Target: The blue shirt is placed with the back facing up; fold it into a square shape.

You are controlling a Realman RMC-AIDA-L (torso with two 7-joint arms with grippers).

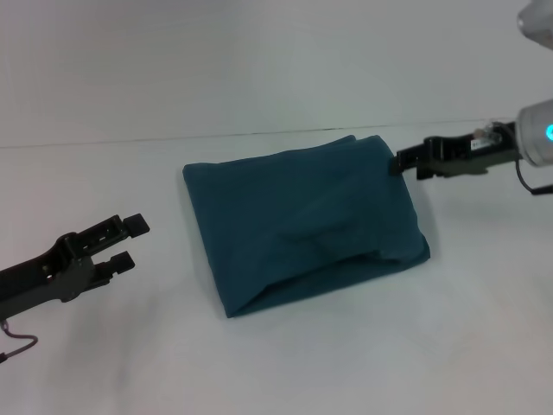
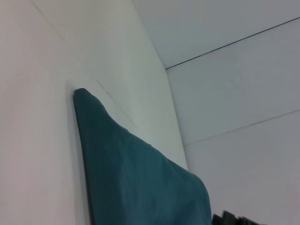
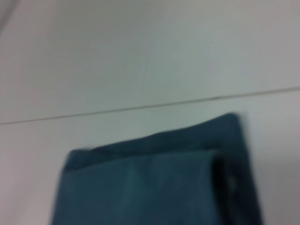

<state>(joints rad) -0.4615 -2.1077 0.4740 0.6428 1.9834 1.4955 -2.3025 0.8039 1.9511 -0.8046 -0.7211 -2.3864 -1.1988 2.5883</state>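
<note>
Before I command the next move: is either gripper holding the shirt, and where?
Left gripper is open, clear of the shirt, holding nothing. Right gripper is at the shirt's far right corner; a hold cannot be told.

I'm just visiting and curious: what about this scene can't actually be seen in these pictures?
- Right gripper, head view: too dark against the far right corner of the blue shirt to tell contact or pinch.
- Shirt's layers and underside: hidden by its own top fold, all views.
- Left gripper, open, left of the shirt: absent from the left wrist view.
- Right wrist view: shirt edge blurred.
</note>
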